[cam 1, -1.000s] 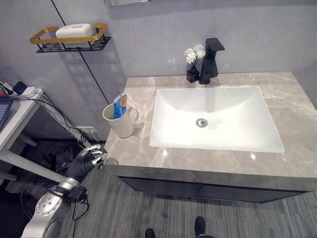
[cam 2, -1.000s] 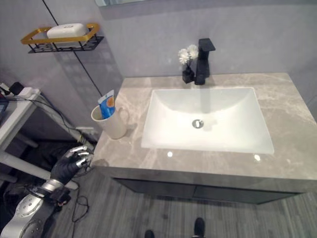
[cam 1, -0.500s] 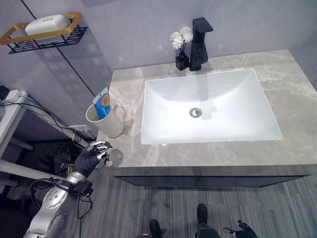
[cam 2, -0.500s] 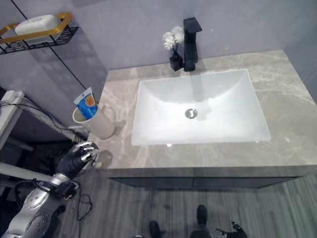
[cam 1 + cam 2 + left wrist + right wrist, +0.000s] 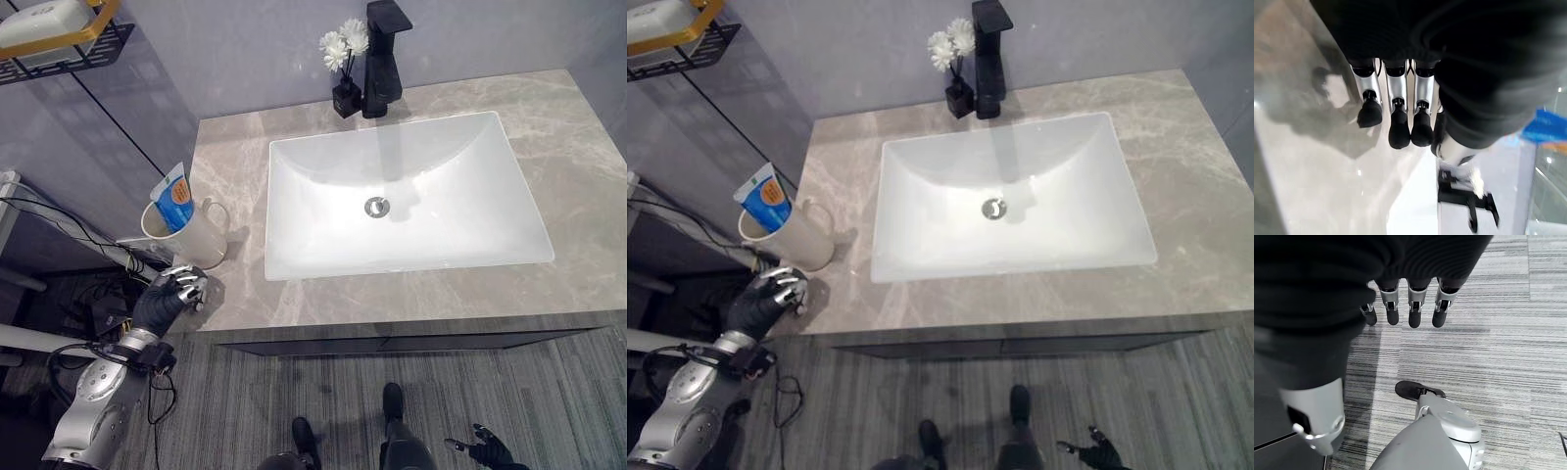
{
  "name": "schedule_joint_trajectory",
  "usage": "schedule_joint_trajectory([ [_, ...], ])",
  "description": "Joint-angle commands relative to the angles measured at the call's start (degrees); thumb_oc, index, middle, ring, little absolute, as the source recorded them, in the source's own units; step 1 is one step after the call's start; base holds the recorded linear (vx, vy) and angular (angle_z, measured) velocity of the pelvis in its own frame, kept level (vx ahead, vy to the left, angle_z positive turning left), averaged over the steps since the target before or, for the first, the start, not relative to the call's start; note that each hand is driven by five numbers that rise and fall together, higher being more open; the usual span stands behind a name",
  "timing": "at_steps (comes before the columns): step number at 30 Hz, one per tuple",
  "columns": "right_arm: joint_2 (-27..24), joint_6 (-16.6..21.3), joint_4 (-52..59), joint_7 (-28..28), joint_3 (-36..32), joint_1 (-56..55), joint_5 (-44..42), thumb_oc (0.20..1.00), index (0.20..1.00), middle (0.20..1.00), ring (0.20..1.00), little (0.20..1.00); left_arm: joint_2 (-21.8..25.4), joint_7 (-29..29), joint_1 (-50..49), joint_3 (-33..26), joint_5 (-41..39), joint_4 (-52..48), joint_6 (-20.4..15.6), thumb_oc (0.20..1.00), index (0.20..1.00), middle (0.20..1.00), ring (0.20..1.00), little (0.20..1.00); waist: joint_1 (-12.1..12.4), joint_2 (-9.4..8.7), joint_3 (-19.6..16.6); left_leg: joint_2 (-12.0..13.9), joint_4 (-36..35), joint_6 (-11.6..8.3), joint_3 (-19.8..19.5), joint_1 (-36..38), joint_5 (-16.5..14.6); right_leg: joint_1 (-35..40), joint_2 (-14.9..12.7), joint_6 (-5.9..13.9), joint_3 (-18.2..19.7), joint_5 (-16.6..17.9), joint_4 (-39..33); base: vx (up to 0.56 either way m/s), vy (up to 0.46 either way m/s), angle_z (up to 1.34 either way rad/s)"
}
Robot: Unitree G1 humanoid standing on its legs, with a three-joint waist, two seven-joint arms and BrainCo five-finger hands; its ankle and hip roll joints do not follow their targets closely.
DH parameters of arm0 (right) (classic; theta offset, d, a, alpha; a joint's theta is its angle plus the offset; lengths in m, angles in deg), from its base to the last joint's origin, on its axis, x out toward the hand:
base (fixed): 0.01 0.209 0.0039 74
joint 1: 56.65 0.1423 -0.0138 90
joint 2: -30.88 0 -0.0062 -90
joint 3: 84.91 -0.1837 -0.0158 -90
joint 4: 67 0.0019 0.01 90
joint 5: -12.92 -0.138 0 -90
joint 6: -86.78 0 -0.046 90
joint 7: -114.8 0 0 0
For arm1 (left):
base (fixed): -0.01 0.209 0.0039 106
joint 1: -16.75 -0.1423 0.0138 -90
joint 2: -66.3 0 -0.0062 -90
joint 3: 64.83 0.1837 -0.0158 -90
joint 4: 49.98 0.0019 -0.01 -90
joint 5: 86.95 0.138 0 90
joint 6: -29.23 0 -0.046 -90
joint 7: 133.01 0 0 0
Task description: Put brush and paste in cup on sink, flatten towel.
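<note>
A cream mug [image 5: 188, 235] stands on the grey marble counter [image 5: 588, 157] near its front left corner, left of the white basin [image 5: 294, 196]. A blue toothpaste tube [image 5: 176, 199] leans in the mug, cap end down. My left hand [image 5: 165, 300] hovers just off the counter's front left corner, a little below the mug, fingers [image 5: 1398, 132] relaxed and holding nothing. Low over the striped floor at the bottom right hangs my right hand [image 5: 482, 450], its fingers [image 5: 1415, 313] loose and empty.
A black faucet [image 5: 382, 54] and a small black vase of white flowers [image 5: 343, 88] stand behind the basin. A gold-rimmed wall shelf [image 5: 59, 39] with soap hangs at the upper left. The edge of a white table [image 5: 8, 186] with cables lies left of the counter.
The whole view has shifted, with the counter now higher and further left. My left hand stays by the counter's front left corner. The right hand has come into view at the bottom.
</note>
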Motion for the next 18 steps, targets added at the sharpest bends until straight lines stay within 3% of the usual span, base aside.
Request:
schedule_joint_trajectory([
  [1,0.18,1.21,-0.06,-0.43,-0.15,1.37,-0.67,1.0,1.0,1.0,1.0,1.0,2.4,2.35,2.52,-3.82,1.03,0.56,-3.69,0.2,0.2,0.2,0.2,0.2,-0.55,-2.06,0.49,5.65,0.34,-5.1,-6.22,-3.77,6.5,3.62,-5.25,5.4,1.38,2.1,0.42,0.0,0.0,0.0],
  [7,0.23,1.12,0.97,-0.53,0.03,1.51,-1.23,1.0,1.0,1.0,1.0,1.0,2.84,3.7,4.17,-4.45,1.96,2.4,-4.02,0.2,0.2,0.2,0.2,0.2,-0.69,-2.35,1.46,5.7,0.34,-4.79,-6.84,-3.79,6.33,3.52,-5.1,5.02,0.96,1.5,2.12,0.0,0.0,0.0],
  [18,-0.19,0.79,1.56,-0.91,2.02,3.27,-1.28,1.0,1.0,1.0,1.0,1.0,4.35,5.41,12.34,0.69,3.19,6.02,-4.25,0.2,0.2,0.2,0.2,0.2,-1.43,-2.23,3.14,5.37,0.34,-4.54,-6.92,-5.12,6.38,1.2,-5.3,5.08,1.62,1.63,3.33,-0.01,0.004,0.0],
])
